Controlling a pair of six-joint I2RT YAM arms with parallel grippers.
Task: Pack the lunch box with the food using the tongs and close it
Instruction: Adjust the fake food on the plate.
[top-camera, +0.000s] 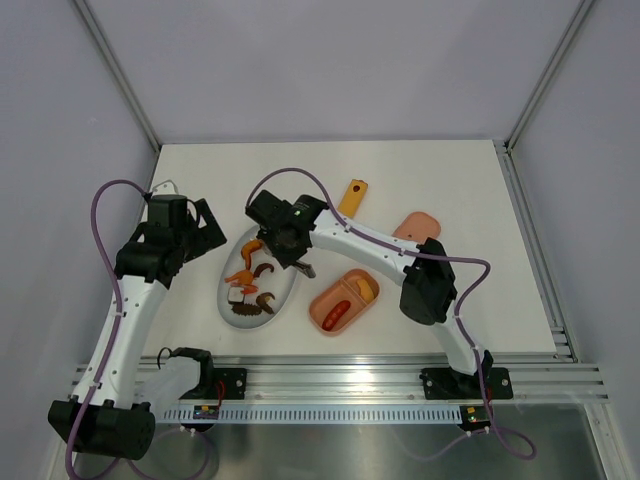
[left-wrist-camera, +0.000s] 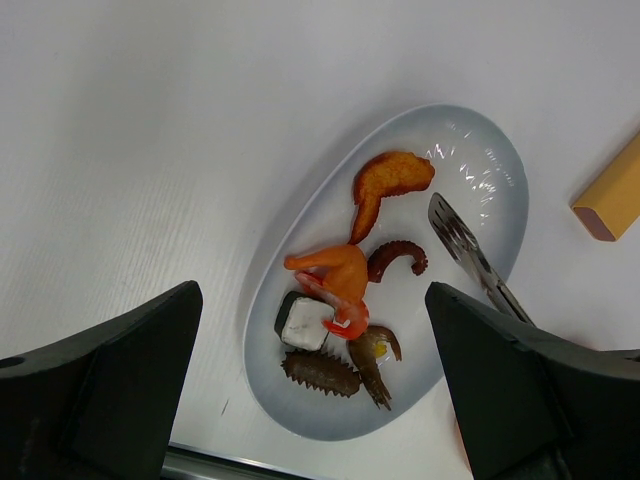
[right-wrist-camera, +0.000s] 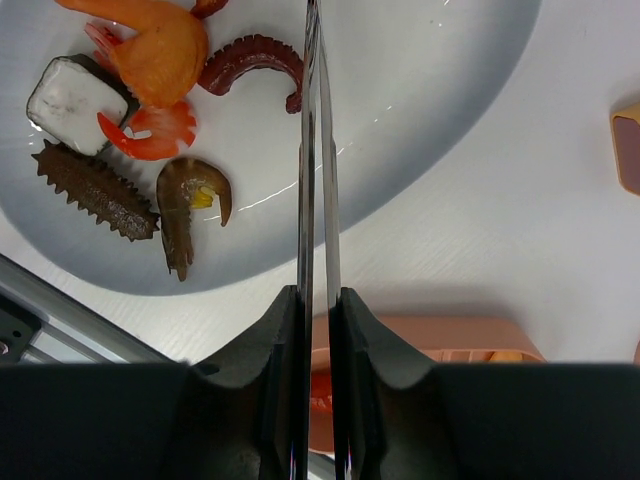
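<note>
- R gripper (right-wrist-camera: 318, 300): jaws pinching tongs (right-wrist-camera: 318, 150); tong tips over white plate (right-wrist-camera: 430, 110).
- L gripper (left-wrist-camera: 310, 290): jaws spread wide, empty, above plate.
- Lunch box (top-camera: 316, 312): open, right of plate; lid (top-camera: 417, 225) apart.

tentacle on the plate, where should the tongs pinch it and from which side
The tentacle lies flat in an arch, so pinch across the arch's middle, one arm of the tongs inside the curve, one outside. Come from above on the tongs' side: the plate is bare there, while the orange chicken piece crowds the other end.
</note>
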